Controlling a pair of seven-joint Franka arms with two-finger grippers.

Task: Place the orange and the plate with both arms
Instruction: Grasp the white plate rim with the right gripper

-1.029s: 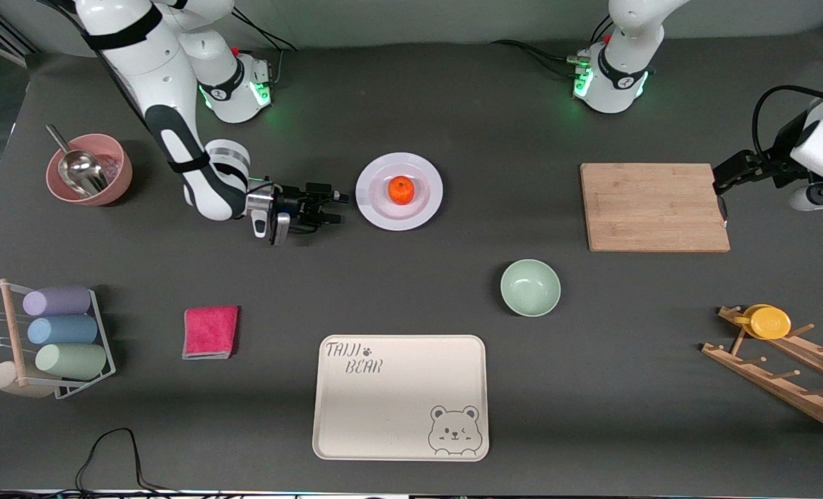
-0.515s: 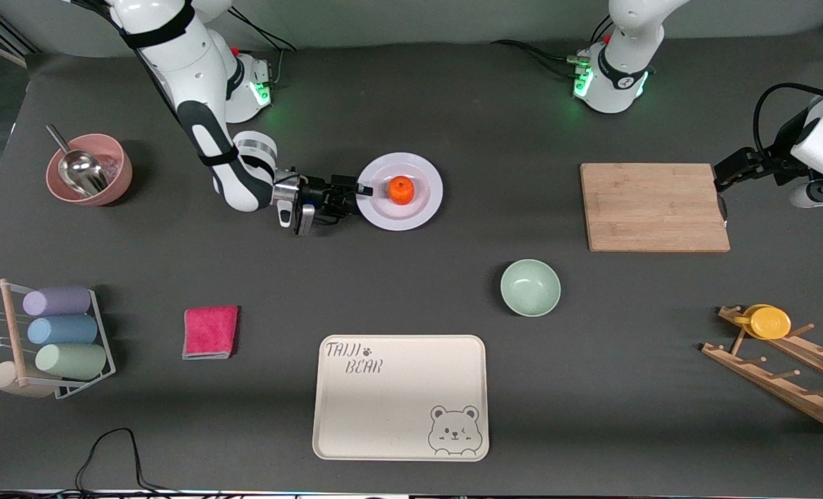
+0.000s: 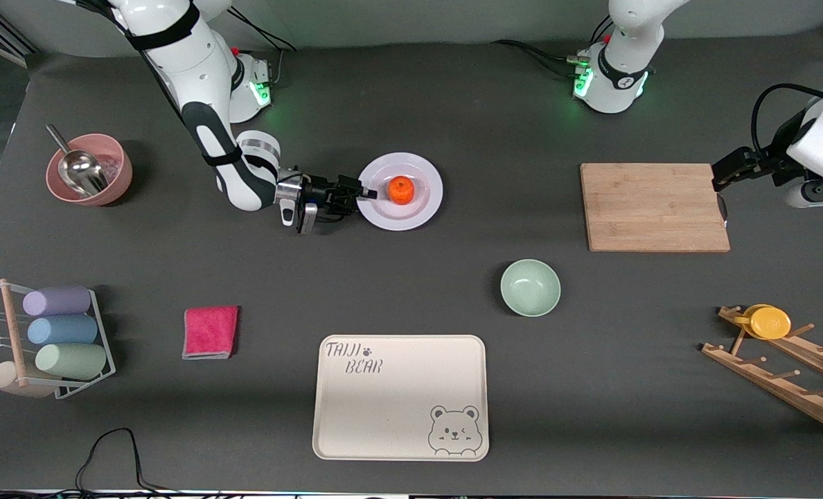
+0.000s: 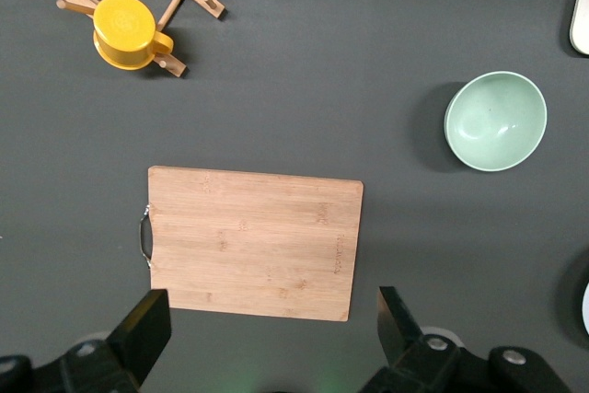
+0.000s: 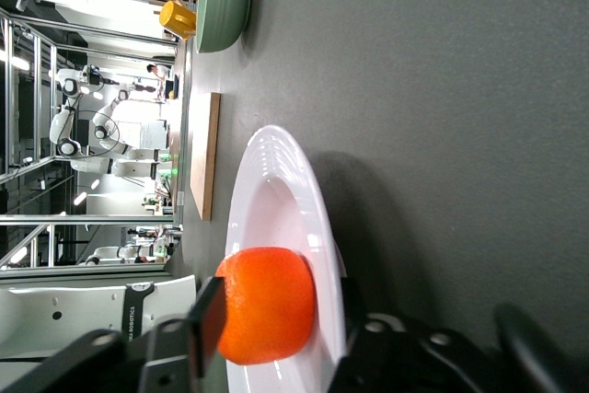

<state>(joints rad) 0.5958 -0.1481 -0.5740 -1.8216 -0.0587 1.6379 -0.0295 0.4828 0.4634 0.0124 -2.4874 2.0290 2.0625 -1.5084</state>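
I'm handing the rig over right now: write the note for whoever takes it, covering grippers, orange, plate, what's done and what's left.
Right gripper: low at the plate rim on the right arm's side, jaws open around the rim, not yet closed.
Left gripper: open, holding nothing, waiting above the cutting board.
Orange: sitting on the plate; plate flat on the table.
Done: right arm lined up on the rim.
Left: close on the rim, move the plate, and place the orange; nothing has been lifted yet.
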